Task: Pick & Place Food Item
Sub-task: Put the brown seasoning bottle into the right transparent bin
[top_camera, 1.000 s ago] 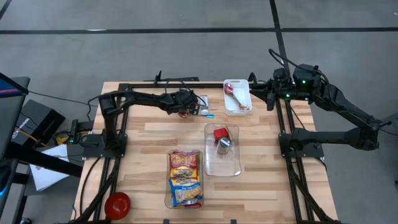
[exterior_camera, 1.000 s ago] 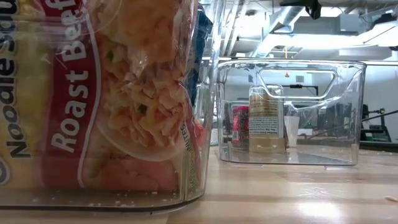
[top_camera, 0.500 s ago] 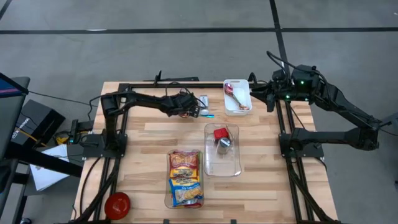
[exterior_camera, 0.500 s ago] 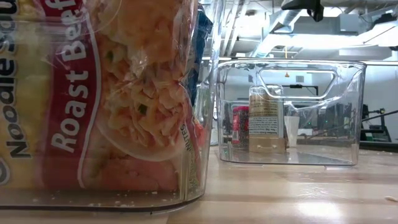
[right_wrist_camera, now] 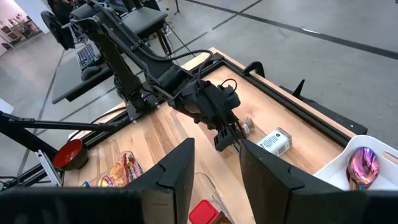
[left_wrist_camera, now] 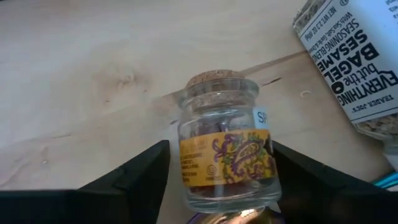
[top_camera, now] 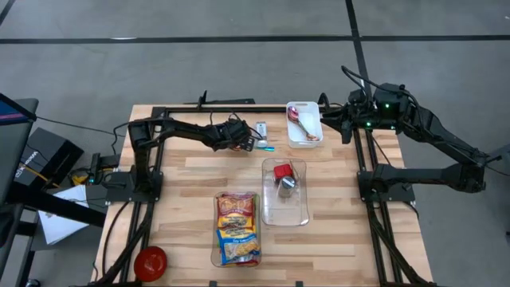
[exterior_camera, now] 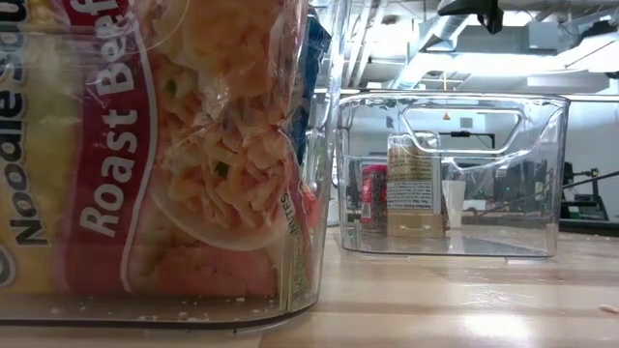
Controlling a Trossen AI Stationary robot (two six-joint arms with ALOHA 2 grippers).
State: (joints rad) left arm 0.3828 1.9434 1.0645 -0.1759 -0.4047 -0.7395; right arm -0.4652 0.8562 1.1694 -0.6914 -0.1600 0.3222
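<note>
A small glass jar with a cork lid and a yellow and purple label lies on its side on the wooden table toward the far edge. My left gripper slants down over it with its two dark fingers close on either side of the glass body. My right gripper is open with nothing between its fingers, held high at the far right. My left gripper has one finger on each side of the jar's glass body, coming at it slanting down from above. Whether the fingers touch the glass I cannot tell. The jar lies on its side on the table.
A sesame seasoning jar lies on its side just beyond the small jar. A white tray stands at the far edge. A clear bin holds a red item and a can. Another bin holds noodle packets. A red bowl sits near left.
My left gripper has sunk a little over the small jar and crept slightly toward the near edge. The jar has stayed where it was.
</note>
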